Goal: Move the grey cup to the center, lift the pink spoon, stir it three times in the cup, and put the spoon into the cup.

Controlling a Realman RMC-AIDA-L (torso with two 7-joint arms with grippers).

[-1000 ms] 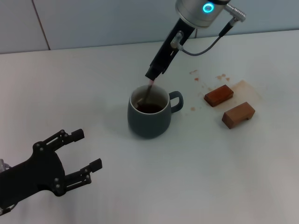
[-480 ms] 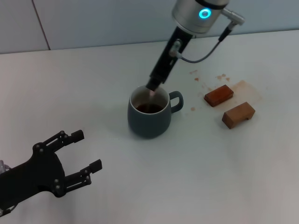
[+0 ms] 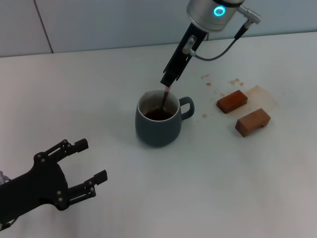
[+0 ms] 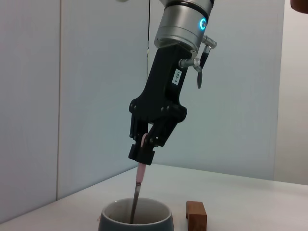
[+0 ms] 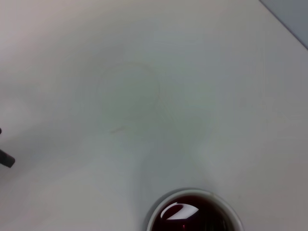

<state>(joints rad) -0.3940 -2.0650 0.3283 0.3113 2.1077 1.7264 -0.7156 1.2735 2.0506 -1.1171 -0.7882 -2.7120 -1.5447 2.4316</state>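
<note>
Near mid-surface (image 3: 99,89) sits the grey cup (image 3: 158,124), handle pointing toward the robot's right, dark liquid inside, brown stains on the white inner wall. My right gripper (image 3: 168,80) hangs just above the rim, pinching the pink spoon (image 4: 140,178) by the top of its pale handle; jaws pressed onto it. Spoon's long axis runs near upright w/ a slight tilt, straight down from the gripper into the cup; metal neck goes below the rim, bowl end hidden in the liquid. In the left wrist view the pink handle sits wholly above the rim.

Judgement: I'm mid-stir; can't count turns from this. Whichever comes next, another circle or the release, spoon tip is already inside the cup, so the gripper only needs to stay over the mouth.

Left gripper (image 3: 74,171) parked well apart at the near left, jaws spread, holding nothing. Right arm is plainly the one nearer the cup.

Two wooden blocks (image 3: 232,101) lie to the cup's right, brown stains around them.
</note>
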